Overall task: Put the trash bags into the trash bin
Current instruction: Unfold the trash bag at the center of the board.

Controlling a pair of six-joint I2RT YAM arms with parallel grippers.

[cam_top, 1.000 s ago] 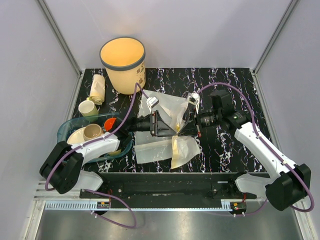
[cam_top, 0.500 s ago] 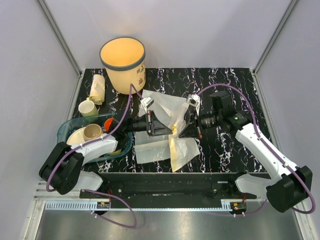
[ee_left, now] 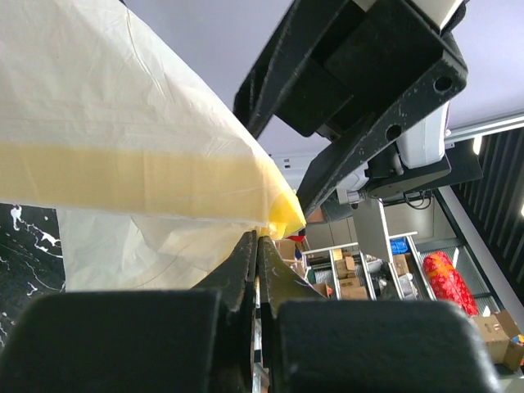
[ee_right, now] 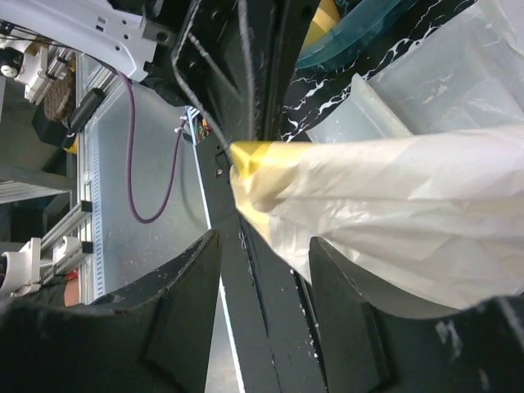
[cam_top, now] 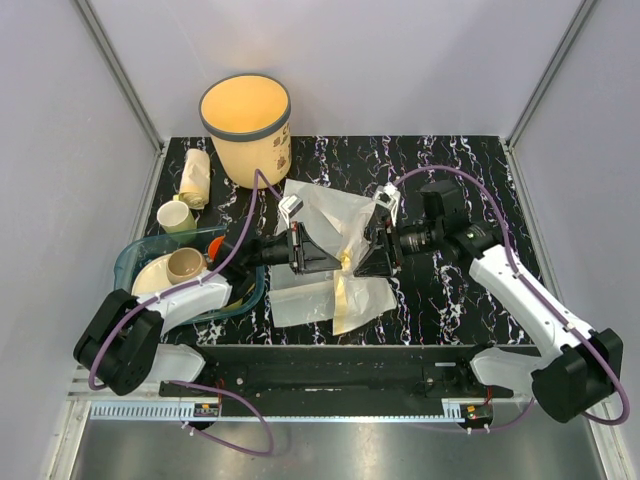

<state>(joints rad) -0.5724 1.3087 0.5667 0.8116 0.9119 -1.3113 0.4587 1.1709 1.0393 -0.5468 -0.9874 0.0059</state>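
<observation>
Film first: thin translucent whitish plastic trash bag (cam_top: pixel 325 212) with a yellow-tinted band, spread crinkled over the middle of the black white-veined marbled bench (cam_top: pixel 450 170), one corner drawn up off the surface between the two hands. Left hand (ee_left: pixel 259 239) clenched on that yellow corner, fingers pressed flat together, film trapped at their tips. Right hand (ee_right: pixel 262 246) released: fingers stand apart either side of the film, which runs through the gap unpinched. Bag's long axis runs roughly near-to-far through the pinch, loose sheet trailing both ways. Round cream-yellow plastic trash bin (cam_top: pixel 258 160) with dark grey-blue rim band stands upright at the far-left corner of the bench, well apart from the pinch, away and to the left. Left arm is the nearer one; it reaches from its base across the teal plastic dish tray (cam_top: pixel 130 262), hand level, pointing right. Right arm comes in bent from the right, hand pointing left, nearly tip to tip. Judgement: the carry falls to the left arm, swinging far-left; the sheet looks wider than the bin mouth, so it may drape over the rim.
</observation>
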